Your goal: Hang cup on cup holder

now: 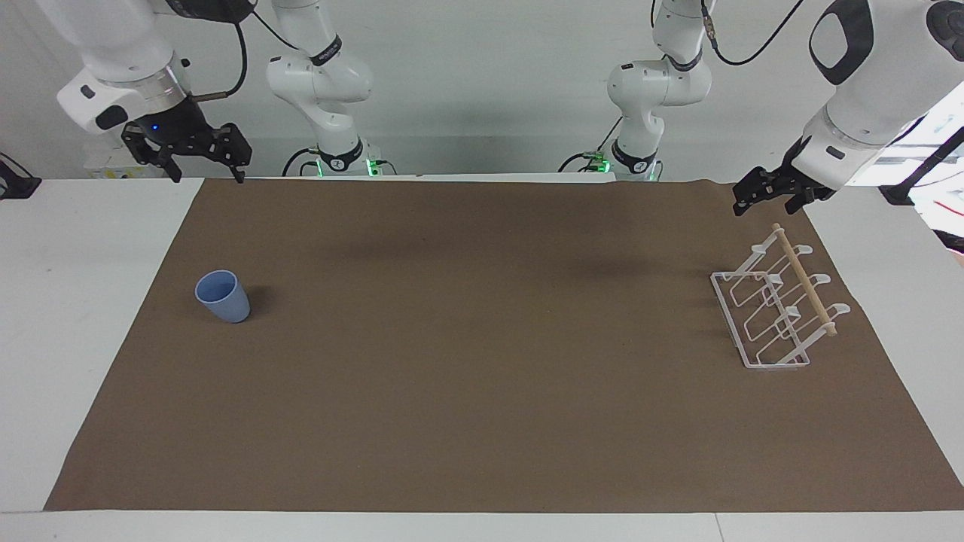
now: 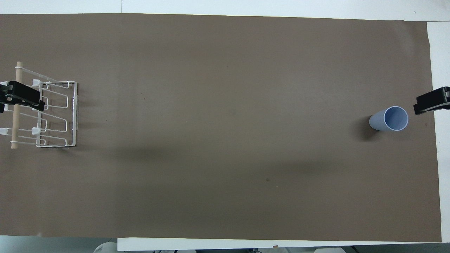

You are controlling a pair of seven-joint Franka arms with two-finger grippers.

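A small light-blue cup (image 1: 223,296) (image 2: 389,119) stands upright, mouth up, on the brown mat toward the right arm's end of the table. The white wire cup holder (image 1: 807,283) (image 2: 14,119), with a wooden dowel across its top, sits at the left arm's end with no cup on it. My right gripper (image 1: 209,175) (image 2: 430,104) hangs open in the air over the mat's edge, apart from the cup. High over the holder's end, my left gripper (image 1: 767,205) (image 2: 21,96) is open and holds nothing.
The brown mat (image 1: 482,376) (image 2: 225,105) covers most of the white table (image 1: 83,248). Only the cup and the holder stand on it. Both arm bases rise at the robots' edge of the table.
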